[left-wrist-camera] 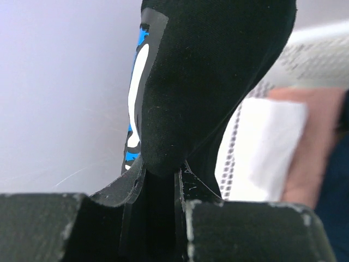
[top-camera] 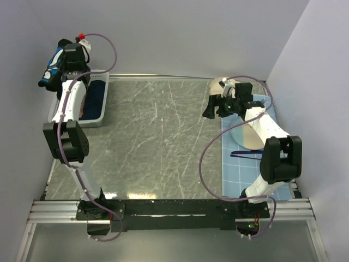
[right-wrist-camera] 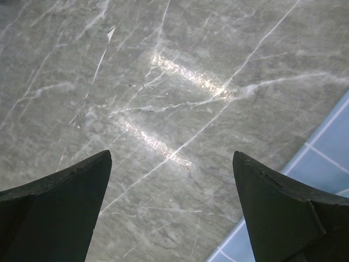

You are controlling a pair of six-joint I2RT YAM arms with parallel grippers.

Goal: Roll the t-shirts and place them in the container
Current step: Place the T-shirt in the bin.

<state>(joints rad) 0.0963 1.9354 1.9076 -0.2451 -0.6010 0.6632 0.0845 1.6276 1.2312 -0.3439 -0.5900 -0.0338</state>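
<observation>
You are at the pick-up step: your left gripper (left-wrist-camera: 159, 176) is clamped tight on a fold of the black cloth t-shirt with the white-and-blue print (left-wrist-camera: 218, 76) and holds it bunched in the air at the far left, above the grey plastic tray (top-camera: 104, 101). In that tray, behind the black one, you can see a white shirt (left-wrist-camera: 262, 147), a pink one (left-wrist-camera: 316, 153) and a navy one (top-camera: 97, 94). Your right gripper (right-wrist-camera: 172, 158) hangs empty with its fingers spread wide over the grey marbled table (top-camera: 158, 142), just left of the light-blue gridded mat (top-camera: 232, 169). A round, pale plate (top-camera: 246, 138) lies on the mat under the right arm. Next, I judge, you need to lower the black shirt into the tray. Let it go there, and keep the right gripper where it is before any rolling starts.
</observation>
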